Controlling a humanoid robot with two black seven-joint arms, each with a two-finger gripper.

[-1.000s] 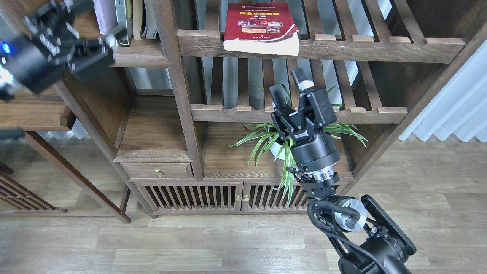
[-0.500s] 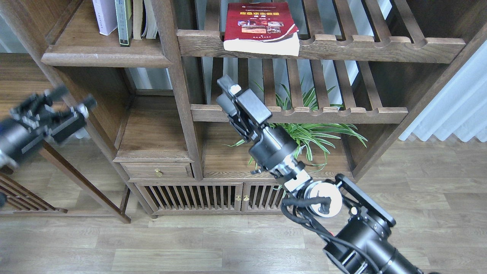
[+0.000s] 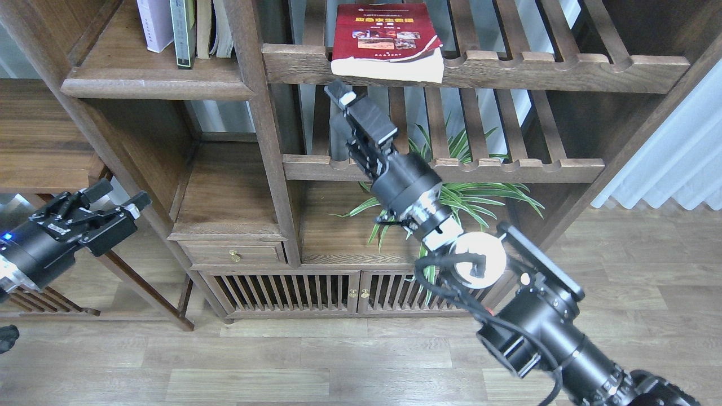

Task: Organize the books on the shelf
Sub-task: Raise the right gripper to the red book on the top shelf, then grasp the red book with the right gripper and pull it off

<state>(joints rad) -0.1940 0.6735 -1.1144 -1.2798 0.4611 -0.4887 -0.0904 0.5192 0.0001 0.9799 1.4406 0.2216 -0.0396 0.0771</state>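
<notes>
The dark red book [image 3: 386, 34] lies flat on the upper slatted rack, its front edge overhanging the rail. The pale lavender-white book [image 3: 155, 22] and the black and yellow-green book [image 3: 183, 31] stand upright on the solid dark-brown shelf [image 3: 152, 85] at top left, with other thin books beside them. My right gripper [image 3: 341, 93] is open and empty. It points roughly level, just below the upper rack, under the red book's left corner, not touching it. My left gripper [image 3: 119, 195] is open and empty, low at the left, well below the shelf.
A spider plant [image 3: 479, 192] in a white pot stands behind my right arm, under the lower slatted rack [image 3: 507, 167]. A drawer [image 3: 234, 254] and slatted cabinet doors [image 3: 316, 290] lie below. A thick upright post [image 3: 271, 141] divides the shelf bays. A side table [image 3: 39, 141] is at left.
My left gripper has dropped from the top-left shelf to low at the left. My right gripper has swung left and forward toward the upper rack.
</notes>
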